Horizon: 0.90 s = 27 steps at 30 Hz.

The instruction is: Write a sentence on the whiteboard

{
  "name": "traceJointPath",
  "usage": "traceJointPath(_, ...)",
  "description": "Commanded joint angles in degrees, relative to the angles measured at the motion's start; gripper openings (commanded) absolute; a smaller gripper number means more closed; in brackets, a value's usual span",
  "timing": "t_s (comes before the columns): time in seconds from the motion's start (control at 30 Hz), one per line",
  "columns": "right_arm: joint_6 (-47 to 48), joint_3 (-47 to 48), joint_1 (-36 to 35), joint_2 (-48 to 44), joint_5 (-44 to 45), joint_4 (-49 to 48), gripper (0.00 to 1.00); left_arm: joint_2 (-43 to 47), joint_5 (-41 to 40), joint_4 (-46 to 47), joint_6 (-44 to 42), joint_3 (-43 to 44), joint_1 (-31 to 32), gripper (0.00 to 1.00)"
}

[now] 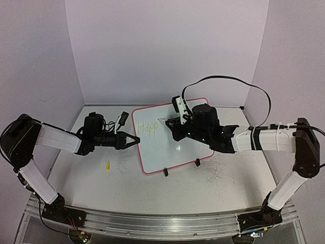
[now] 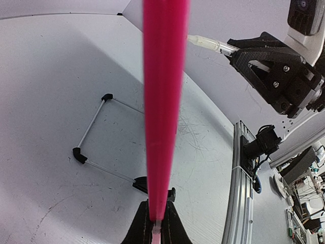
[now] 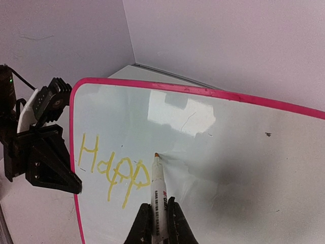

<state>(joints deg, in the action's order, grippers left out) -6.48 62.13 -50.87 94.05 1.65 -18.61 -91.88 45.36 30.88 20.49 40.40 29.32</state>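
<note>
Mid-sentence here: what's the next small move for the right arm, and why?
Probably start the next letter: shift the marker tip slightly right and draw the stroke. The whiteboard shows only "Happ" so far, and the tip sits just right of the last "p". The right gripper is shut on the marker, and the left gripper clamps the board's pink rim, so it looks steadied.

Your whiteboard (image 1: pixel 172 147) stands between the left gripper (image 1: pixel 133 141) and right gripper (image 1: pixel 170 122); the marker (image 3: pixel 156 188) tip sits right of the letters (image 3: pixel 109 170), seemingly touching.
</note>
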Motion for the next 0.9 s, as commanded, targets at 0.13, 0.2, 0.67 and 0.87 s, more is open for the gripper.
traceJointPath(0.13, -1.07, -1.02, -0.01, -0.16, 3.98, -0.81, 0.00, 2.10, 0.47, -0.47, -1.59, 1.67, 0.28, 0.00)
traceJointPath(0.2, -1.15, -1.36, 0.00, -0.70, 3.95, -0.60, 0.00, 2.22, 0.36, -0.56, -1.59, 1.70, 0.25, 0.00)
traceJointPath(0.67, -0.80, -4.80, -0.05, -3.96, -2.71, -3.89, 0.00, 1.87, 0.45, -0.74, -1.59, 2.07, 0.22, 0.00)
traceJointPath(0.87, -0.92, -3.44, -0.08, -1.77, -2.64, -3.87, 0.00, 1.89, 0.40, -0.85, -1.59, 2.07, 0.23, 0.00)
